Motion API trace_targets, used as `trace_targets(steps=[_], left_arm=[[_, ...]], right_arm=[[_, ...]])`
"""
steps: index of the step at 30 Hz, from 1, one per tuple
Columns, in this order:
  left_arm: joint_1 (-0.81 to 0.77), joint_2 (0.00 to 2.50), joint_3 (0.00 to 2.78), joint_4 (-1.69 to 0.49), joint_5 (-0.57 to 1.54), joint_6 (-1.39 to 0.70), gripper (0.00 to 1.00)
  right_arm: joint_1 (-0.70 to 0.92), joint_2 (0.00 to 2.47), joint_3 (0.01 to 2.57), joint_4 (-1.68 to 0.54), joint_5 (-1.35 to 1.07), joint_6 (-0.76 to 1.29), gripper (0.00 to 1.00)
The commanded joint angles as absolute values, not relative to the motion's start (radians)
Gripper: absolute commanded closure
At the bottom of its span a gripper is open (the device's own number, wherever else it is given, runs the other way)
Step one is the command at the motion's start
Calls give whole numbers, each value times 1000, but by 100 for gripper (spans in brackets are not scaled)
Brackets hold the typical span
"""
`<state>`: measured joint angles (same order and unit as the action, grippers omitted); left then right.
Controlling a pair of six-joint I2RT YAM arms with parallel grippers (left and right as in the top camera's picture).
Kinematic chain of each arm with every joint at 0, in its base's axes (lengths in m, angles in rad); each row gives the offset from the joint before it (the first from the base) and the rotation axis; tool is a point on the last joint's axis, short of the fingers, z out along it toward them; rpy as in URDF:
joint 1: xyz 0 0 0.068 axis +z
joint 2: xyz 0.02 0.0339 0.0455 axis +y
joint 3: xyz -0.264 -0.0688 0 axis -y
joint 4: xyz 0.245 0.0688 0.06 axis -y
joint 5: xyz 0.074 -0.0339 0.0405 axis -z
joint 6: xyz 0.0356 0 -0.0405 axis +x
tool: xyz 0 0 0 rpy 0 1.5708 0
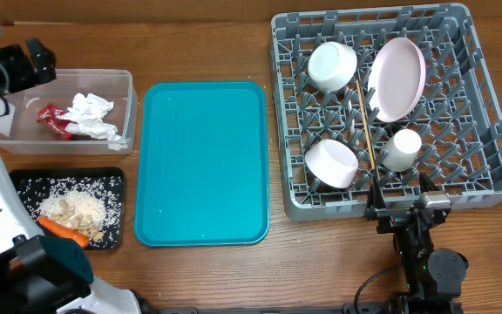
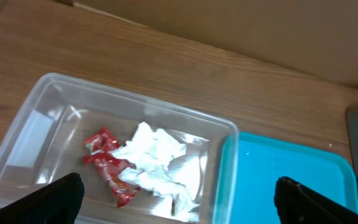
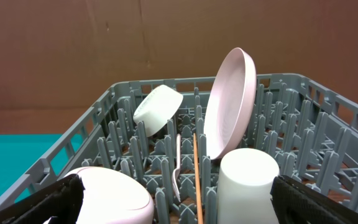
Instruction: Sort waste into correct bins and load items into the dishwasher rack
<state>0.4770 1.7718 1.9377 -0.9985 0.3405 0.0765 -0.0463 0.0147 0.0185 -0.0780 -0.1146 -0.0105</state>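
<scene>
**A:** Where has the rubbish ended up?

**B:** The red-and-silver wrappers and the crumpled white napkins lie together in the clear rectangular plastic tub at the back left. Just in front of it, the shallow black rectangular tray holds white rice grains and beige food crumbs. An orange carrot lies along its near edge.

**A:** And the dishes?

**B:** All in the large square grey plastic rack on the right. A small white bowl leans on its side at the back. The big pale round plate stands on edge among the pegs just beside it. A second small pale bowl sits nearer the front, with the small white cup close by. The thin wooden stick runs front to back between them, and the white plastic fork lies beside it. A flat teal plastic serving tray lies between the bins and the rack.

**A:** What are the arms doing?

**B:** The left gripper hangs above the clear tub, fingers spread wide, nothing between them. The right gripper sits at the rack's near edge, facing in. Its jaws are just as wide apart and grip nothing.
</scene>
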Motion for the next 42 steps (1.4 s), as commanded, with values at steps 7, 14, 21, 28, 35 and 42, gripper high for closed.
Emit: trace_targets(steps=[7, 14, 21, 28, 35, 42], left_arm=[[149, 1510, 1948, -995, 348, 64, 0], [-134, 1349, 1948, -995, 348, 64, 0], [-257, 1190, 1942, -995, 348, 64, 0], [-256, 1010, 1817, -998, 333, 64, 0], [-254, 789, 1509, -997, 296, 86, 0], [-235, 519, 1053, -868, 284, 73, 0]], right_arm=[[-54, 3, 8, -74, -107, -3, 0], [-54, 3, 8, -74, -107, -3, 0], [-54, 3, 8, -74, -107, -3, 0], [-54, 3, 8, -74, -107, -3, 0], [-54, 3, 8, -73, -107, -3, 0], [-54, 3, 8, -74, -107, -3, 0]])
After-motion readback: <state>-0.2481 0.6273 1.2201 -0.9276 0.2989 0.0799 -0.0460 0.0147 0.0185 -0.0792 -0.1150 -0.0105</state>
